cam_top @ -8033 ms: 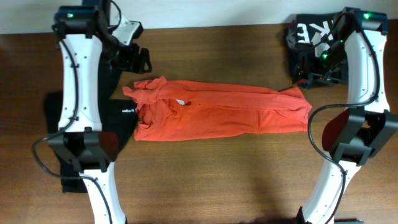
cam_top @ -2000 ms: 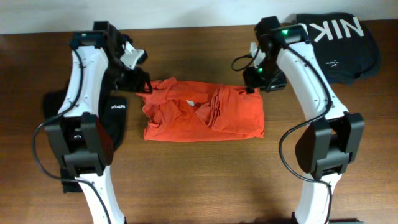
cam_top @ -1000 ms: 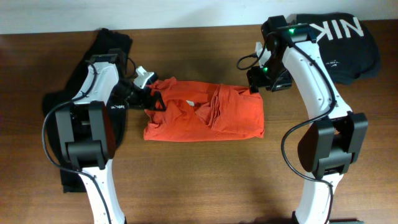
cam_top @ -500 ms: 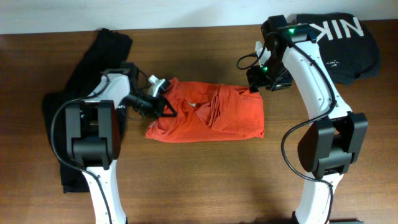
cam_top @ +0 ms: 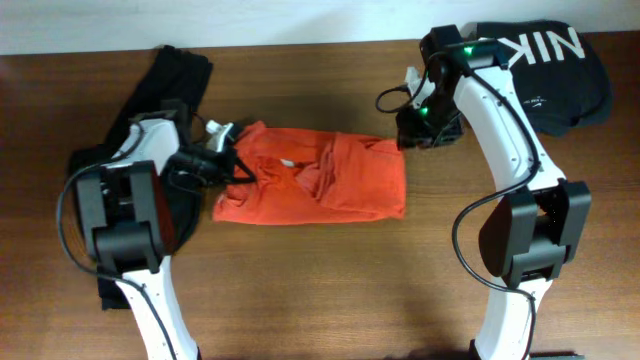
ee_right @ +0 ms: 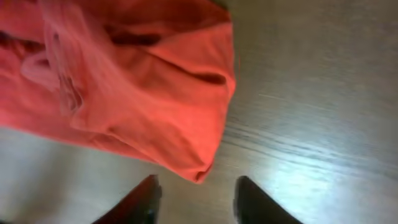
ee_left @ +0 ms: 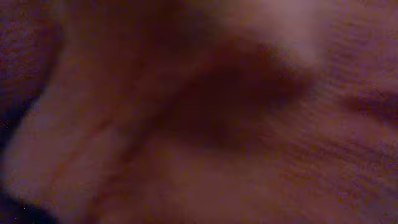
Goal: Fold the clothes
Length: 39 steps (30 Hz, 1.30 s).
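Overhead: left hand (cam_top: 238, 170) on orange T-shirt (cam_top: 320, 190)

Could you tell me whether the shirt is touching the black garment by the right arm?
Apart. Overhead shows bare table between the shirt and the black garment.

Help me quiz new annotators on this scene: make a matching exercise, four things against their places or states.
1 orange T-shirt
2 black lettered garment
3 left gripper
4 right gripper

A far right corner of the table
B jaws open, nothing between
C at the shirt's left edge
D bunched at table centre

Pairs: 1-D, 2-A, 3-C, 4-B
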Each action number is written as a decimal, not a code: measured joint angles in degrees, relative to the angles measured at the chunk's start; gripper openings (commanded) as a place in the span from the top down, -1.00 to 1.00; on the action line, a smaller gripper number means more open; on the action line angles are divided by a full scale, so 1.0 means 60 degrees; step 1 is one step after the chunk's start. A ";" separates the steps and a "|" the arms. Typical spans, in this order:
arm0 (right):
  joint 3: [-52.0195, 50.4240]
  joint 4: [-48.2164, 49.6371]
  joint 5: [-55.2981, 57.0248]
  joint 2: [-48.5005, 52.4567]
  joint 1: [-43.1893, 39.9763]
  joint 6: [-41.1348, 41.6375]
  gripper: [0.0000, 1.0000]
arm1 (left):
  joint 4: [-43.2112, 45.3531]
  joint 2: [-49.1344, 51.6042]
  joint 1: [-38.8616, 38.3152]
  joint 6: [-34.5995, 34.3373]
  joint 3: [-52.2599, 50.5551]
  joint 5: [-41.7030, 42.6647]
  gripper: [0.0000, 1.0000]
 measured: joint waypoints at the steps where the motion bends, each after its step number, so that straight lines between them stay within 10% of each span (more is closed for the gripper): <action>1: -0.0160 0.0149 -0.0321 0.0000 0.0000 0.0036 0.92 | -0.0087 -0.0215 0.0076 -0.0018 0.0000 -0.0244 0.99; 19: -0.4834 0.5763 -0.3727 -0.0036 0.0539 0.1847 0.92 | -0.0455 -0.2495 -0.0113 -0.0106 0.0033 -0.1934 0.99; 39: -0.5519 0.6586 -0.3978 0.0127 0.0546 0.3166 0.92 | -0.0393 -0.3297 -0.3676 -0.1209 0.0525 -0.6466 0.98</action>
